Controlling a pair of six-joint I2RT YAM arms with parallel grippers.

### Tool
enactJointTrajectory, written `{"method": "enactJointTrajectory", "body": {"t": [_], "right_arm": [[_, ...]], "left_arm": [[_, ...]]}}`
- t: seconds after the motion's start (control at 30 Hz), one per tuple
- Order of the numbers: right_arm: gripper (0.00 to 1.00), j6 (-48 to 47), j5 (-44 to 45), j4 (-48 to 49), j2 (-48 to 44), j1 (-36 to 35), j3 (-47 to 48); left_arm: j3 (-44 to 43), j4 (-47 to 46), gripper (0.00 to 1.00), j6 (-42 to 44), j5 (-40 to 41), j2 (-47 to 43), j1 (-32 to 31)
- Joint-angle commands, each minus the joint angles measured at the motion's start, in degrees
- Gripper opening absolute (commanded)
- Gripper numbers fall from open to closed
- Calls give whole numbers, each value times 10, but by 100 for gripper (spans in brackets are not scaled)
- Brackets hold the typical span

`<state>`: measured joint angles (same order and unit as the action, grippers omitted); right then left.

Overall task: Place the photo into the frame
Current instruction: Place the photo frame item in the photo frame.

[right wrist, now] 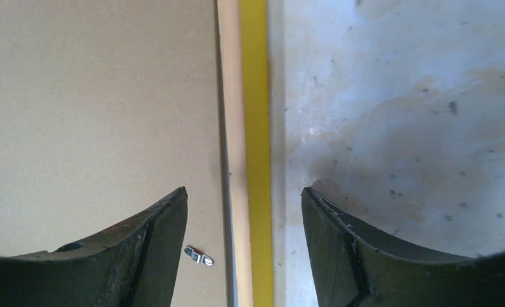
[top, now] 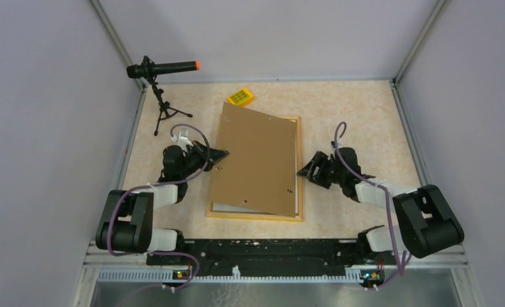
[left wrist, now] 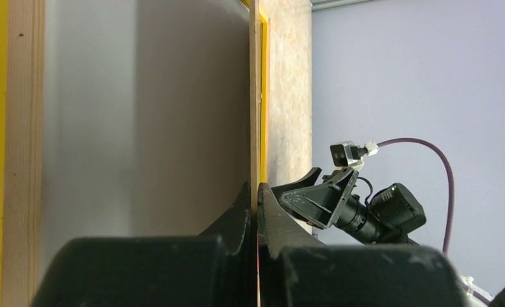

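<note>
At the middle of the table (top: 352, 115) we see the frame (top: 256, 217) lying flat, its long sides running away from the arms. Over it lies a brown backing board (top: 256, 160), turned askew so that its far corner juts past the frame's far rail. Only a white strip of the photo (top: 237, 208) shows, inside the frame's near rail, under the board's near edge; the rest is covered.

Our left tool (top: 223, 155) is pressed together on the board's left edge, pinching it; in the left wrist view the thin edge runs straight between the fingers. Our right tool (top: 303, 171) hangs over the frame's right rail with its fingers spread and nothing between them. In the right wrist view the rail passes below the gap, with the board on one side and bare table on the other. A small metal clip (right wrist: 199, 256) sits on the board near that rail.

Near the frame's far end lies a small yellow block (top: 240, 97), apart from it. A telescope (top: 163, 67) on a tripod stands at the far left.
</note>
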<state>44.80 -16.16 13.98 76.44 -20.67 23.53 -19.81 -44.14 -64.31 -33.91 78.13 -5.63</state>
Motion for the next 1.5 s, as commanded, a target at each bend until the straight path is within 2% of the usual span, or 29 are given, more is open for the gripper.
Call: {"method": "enactJointTrajectory", "body": {"t": [0.0,0.2,0.47,0.8,1.03,1.3,1.47], "right_arm": [[65,-8,-76,33,-2,46,-14],[64,18,-114,92,30,61,-31],[60,34,-134,135,72,59,-32],[47,37,-128,157,123,34,-18],[46,26,-121,147,130,34,-12],[46,21,-119,134,121,34,-10],[48,20,-118,132,117,34,-9]], "left_arm": [[-33,-24,0,17,-16,-6,12],[-26,-74,0,-6,-40,23,12],[-6,-223,0,-53,-63,109,9],[15,-285,0,-37,-67,153,4],[14,-377,0,-57,-82,191,4],[-6,-348,0,-43,-79,147,4],[-6,-271,0,-2,-60,91,4]]}}
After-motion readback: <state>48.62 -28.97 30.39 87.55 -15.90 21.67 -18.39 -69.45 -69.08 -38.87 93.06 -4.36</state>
